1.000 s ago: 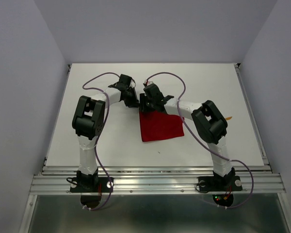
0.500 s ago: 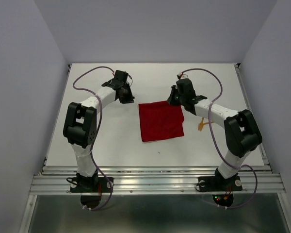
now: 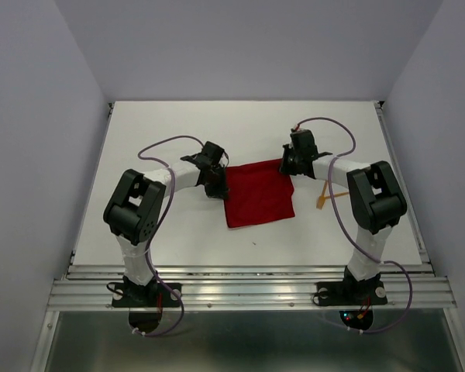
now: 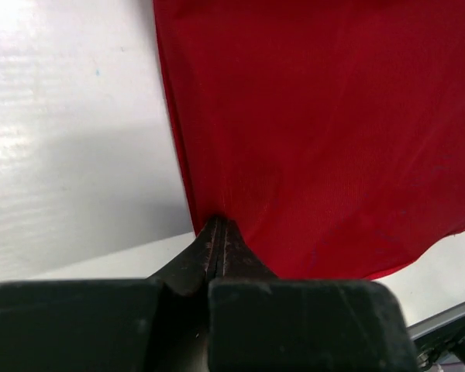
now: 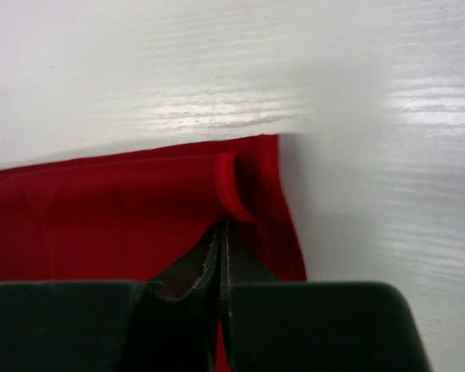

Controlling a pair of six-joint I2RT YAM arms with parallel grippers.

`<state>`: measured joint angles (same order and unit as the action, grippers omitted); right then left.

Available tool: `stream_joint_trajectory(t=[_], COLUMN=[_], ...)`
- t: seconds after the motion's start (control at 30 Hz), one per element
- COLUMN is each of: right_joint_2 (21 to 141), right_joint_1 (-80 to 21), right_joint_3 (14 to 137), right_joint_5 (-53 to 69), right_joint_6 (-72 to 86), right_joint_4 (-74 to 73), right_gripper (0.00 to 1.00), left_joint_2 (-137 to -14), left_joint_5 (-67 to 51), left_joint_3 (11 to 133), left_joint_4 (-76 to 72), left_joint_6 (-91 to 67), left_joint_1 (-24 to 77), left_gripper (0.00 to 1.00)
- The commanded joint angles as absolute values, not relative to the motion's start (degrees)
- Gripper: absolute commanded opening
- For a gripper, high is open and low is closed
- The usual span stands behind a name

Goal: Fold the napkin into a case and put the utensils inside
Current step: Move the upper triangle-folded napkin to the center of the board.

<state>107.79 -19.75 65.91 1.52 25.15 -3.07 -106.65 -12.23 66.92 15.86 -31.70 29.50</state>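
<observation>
Both arms have swung in to the napkin since a moment ago. The left gripper has its fingers pressed tight on the cloth's left edge, and little creases run out from the tips. The right gripper pinches the far right corner, where a small fold curls up. The cloth is bright red, plain and nearly flat.

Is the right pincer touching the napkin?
Touching. The right wrist view shows the right pincer with its jaws shut, pinching a raised fold of the napkin near its corner.
</observation>
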Motion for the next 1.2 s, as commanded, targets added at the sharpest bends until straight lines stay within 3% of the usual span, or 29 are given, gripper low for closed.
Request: stream_joint_trajectory(t=[0.0, 0.2, 0.37, 0.47, 0.67, 0.8, 0.83, 1.07, 1.17], right_joint_2=[111.09, 113.82, 105.31, 99.24, 90.46, 86.41, 86.05, 87.36, 88.59], right_joint_1=[-17.50, -16.88, -16.88, -16.88, -16.88, -16.88, -16.88, -16.88, -16.88], right_joint_3=[70.04, 72.33, 68.74, 62.78, 53.36, 47.91, 47.20, 44.83, 44.74], right_joint_5=[0.80, 1.49, 1.76, 0.44, 0.26, 1.23, 2.19, 5.97, 6.33], right_joint_6=[23.64, 23.03, 23.20, 22.77, 22.94, 23.38, 23.29, 22.41, 22.06], right_joint_4=[-1.32, -2.10, -2.64, -2.72, -5.45, -6.50, -7.20, -8.00, -8.00], right_gripper=[0.02, 0.01, 0.03, 0.14, 0.26, 0.48, 0.50, 0.51, 0.45], left_joint_2=[-101.51, -103.27, -102.05, -101.51, -99.06, -98.00, -98.00, -100.71, -102.82], left_joint_5=[-13.80, -13.01, -10.11, -9.49, -10.37, -10.98, -11.07, -11.34, -11.08], left_joint_3=[63.90, 61.43, 64.24, 65.74, 65.83, 65.39, 65.39, 67.84, 69.69], left_joint_4=[14.94, 14.06, 16.43, 17.40, 17.75, 18.10, 18.02, 16.70, 16.79], left_joint_6=[-32.52, -32.70, -31.82, -31.46, -31.38, -31.03, -31.03, -31.90, -32.17], left_joint_1=[32.43, 33.13, 33.13, 33.13, 33.13, 33.13, 33.22, 33.40, 33.40], left_gripper=[0.00, 0.00, 0.00, 0.00, 0.00, 0.00, 0.00, 0.00, 0.00])
